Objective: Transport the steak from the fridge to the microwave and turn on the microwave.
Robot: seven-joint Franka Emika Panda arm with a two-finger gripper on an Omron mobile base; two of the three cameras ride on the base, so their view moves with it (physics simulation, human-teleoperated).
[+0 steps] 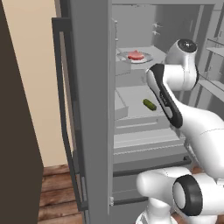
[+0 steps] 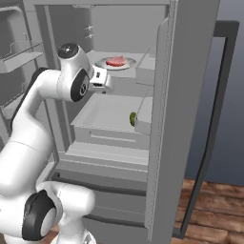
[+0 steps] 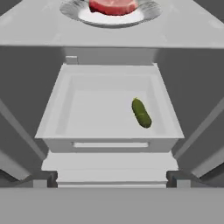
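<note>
The fridge (image 1: 89, 109) (image 2: 183, 95) stands open in front of me. On its upper shelf the red-pink steak (image 1: 135, 55) (image 2: 116, 61) (image 3: 113, 6) lies on a round grey plate (image 1: 148, 58) (image 2: 101, 65) (image 3: 72, 11). My gripper (image 2: 106, 84) (image 3: 111, 179) hangs inside the fridge, just below and in front of that shelf, apart from the steak. In the hand view its dark fingertips (image 3: 46, 178) stand wide apart, open, with nothing between them. The microwave is out of view.
A small green pickle (image 1: 149, 104) (image 2: 133, 118) (image 3: 141, 113) lies in the pale drawer (image 3: 109, 144) under the steak's shelf. Door shelves (image 2: 19, 52) (image 1: 214, 48) flank the arm. The fridge's dark handle (image 1: 63, 109) (image 2: 214, 124) frames the opening, and a wood floor (image 2: 214, 209) lies below.
</note>
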